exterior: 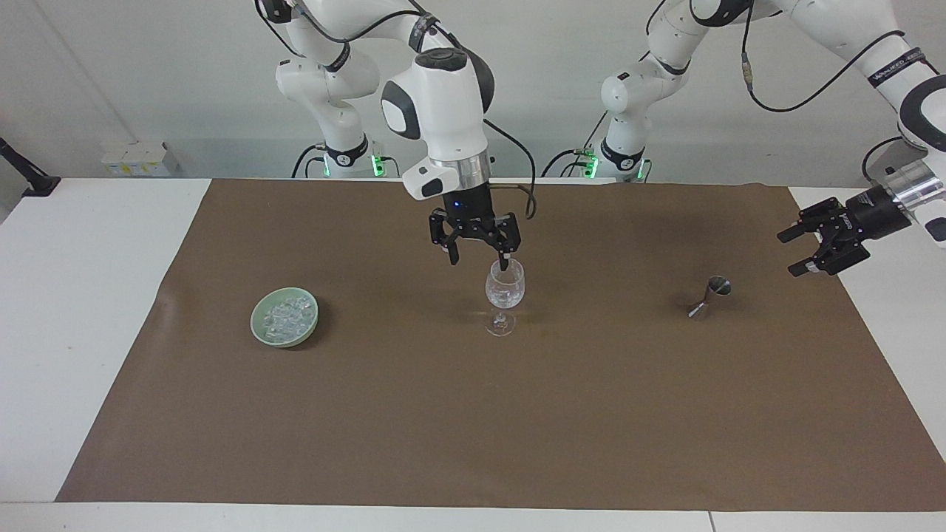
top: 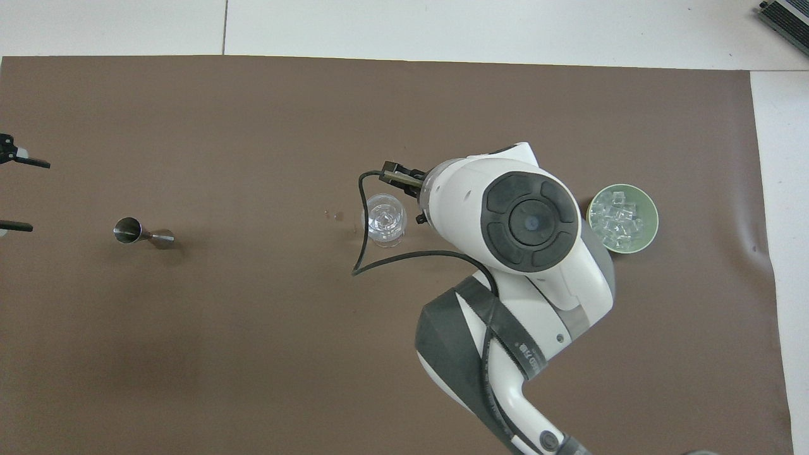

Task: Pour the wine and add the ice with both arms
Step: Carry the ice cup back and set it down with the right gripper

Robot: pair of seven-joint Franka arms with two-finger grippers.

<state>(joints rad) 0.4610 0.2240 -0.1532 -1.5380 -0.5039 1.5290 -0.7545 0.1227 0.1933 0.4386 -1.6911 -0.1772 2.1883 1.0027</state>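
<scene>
Where frame ends, left hand [top: 12, 193] cropped.

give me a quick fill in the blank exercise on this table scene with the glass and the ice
1. The right end effector hangs open just above the wine ____.
2. The ice lies in a pale ____ bowl.
3. The metal jigger stands toward the ____ arm's end of the table.
4. The left end effector holds ____.

Missing words: glass; green; left; nothing
</scene>
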